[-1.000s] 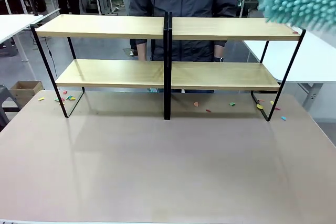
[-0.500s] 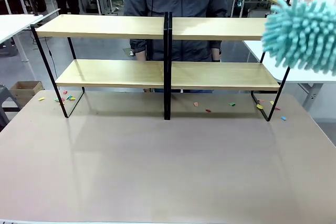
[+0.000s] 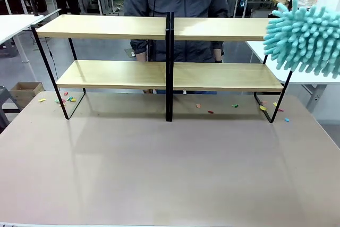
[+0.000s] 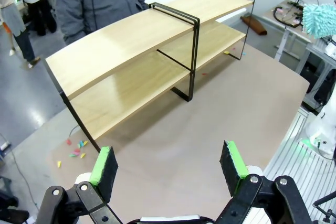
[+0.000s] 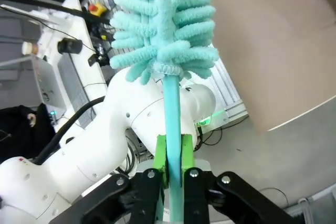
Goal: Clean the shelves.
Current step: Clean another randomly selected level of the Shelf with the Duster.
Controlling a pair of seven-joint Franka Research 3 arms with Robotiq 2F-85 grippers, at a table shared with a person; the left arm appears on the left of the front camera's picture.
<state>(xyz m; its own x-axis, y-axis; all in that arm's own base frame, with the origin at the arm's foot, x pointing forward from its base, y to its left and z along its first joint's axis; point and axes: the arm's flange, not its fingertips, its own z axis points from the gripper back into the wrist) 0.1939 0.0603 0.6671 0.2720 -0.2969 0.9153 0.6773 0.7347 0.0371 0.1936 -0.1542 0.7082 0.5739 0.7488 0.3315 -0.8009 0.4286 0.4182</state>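
Shelves (image 3: 111, 27): coloured scraps (image 3: 66, 98) on the tabletop (image 3: 159, 174) beneath. My right gripper (image 5: 174, 167) is clamped on the duster (image 3: 305, 38), whose head is at the top board's right end. My left gripper (image 4: 168, 156) has its fingers apart.

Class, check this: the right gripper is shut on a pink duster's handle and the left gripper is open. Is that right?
No: the duster is turquoise, not pink, as the right wrist view shows. The right gripper is shut on its handle; the left gripper is open.

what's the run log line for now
right gripper: shut on duster | left gripper: open, empty | duster: clear of shelves | paper scraps: on tabletop
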